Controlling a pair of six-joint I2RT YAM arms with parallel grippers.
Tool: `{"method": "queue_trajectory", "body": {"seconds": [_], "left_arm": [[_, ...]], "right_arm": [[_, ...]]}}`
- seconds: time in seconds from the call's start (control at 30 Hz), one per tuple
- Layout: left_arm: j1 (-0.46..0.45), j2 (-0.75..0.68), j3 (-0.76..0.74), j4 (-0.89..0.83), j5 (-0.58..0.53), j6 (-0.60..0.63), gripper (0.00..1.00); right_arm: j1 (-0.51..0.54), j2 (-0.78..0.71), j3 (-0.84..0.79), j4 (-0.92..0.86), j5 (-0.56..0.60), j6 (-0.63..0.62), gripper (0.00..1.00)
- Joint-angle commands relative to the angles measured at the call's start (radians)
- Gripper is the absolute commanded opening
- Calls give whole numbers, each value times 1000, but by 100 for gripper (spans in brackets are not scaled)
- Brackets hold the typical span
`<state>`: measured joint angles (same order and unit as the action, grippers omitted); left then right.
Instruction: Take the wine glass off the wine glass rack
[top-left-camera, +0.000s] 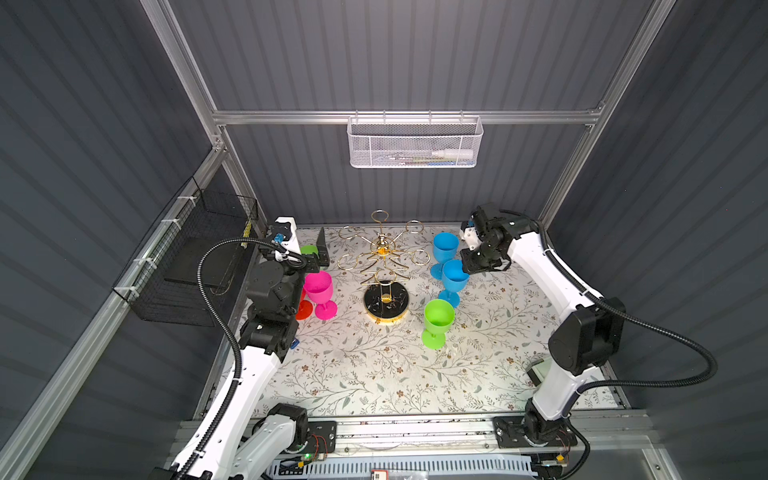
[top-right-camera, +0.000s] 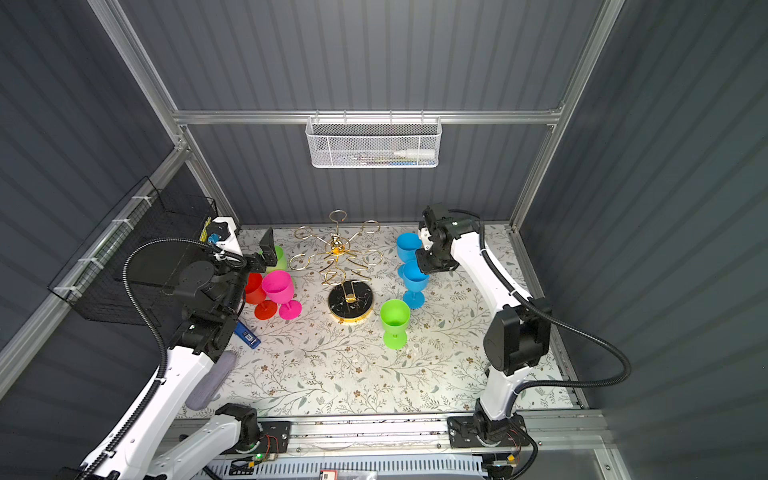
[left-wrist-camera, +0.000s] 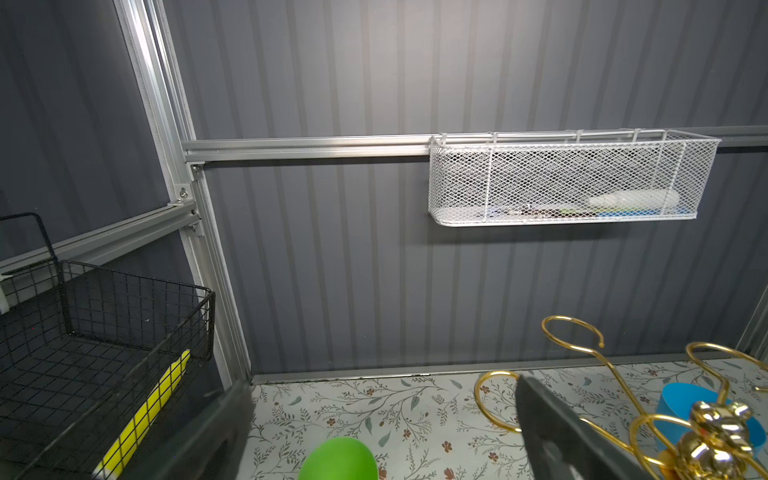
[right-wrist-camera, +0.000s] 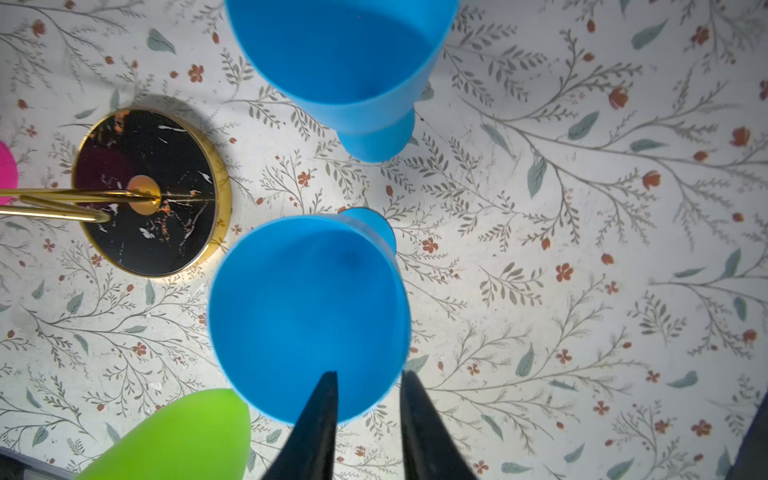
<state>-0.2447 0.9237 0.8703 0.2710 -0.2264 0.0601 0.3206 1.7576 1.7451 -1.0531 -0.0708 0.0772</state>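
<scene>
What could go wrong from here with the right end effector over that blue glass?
1. The right end effector straddles the rim of a blue glass, jaws apart; lifting off at an angle could hook the rim and tip it.
2. If tipped, it might knock the second blue glass or the green glass standing close by.
3. The open left end effector sits beside an arm of the wine glass rack and could snag it.

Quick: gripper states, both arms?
Left gripper: open, holding nothing.
Right gripper: open, jaws either side of the blue glass rim, not clamping it.
</scene>
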Motion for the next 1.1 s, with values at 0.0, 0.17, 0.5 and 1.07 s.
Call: {"method": "queue_trajectory", "body": {"seconds": [0.0,0.17,0.5,1.07], "left_arm": [[14,-35,-53,98,-25,-13,100],[18,-61,-124,148,-11,-40,100],[19,-120,-404,290,-39,-40,99],[25,-49,-746,596,-185,27,100]], "right_arm": [[-28,-136,-59,108,-60,12,42],[-88,-422,-360,440,-64,43,67],[-174,-789,-982,1043,145,69,99],[-300,-644,-1485,1878,254,-36,99]]}}
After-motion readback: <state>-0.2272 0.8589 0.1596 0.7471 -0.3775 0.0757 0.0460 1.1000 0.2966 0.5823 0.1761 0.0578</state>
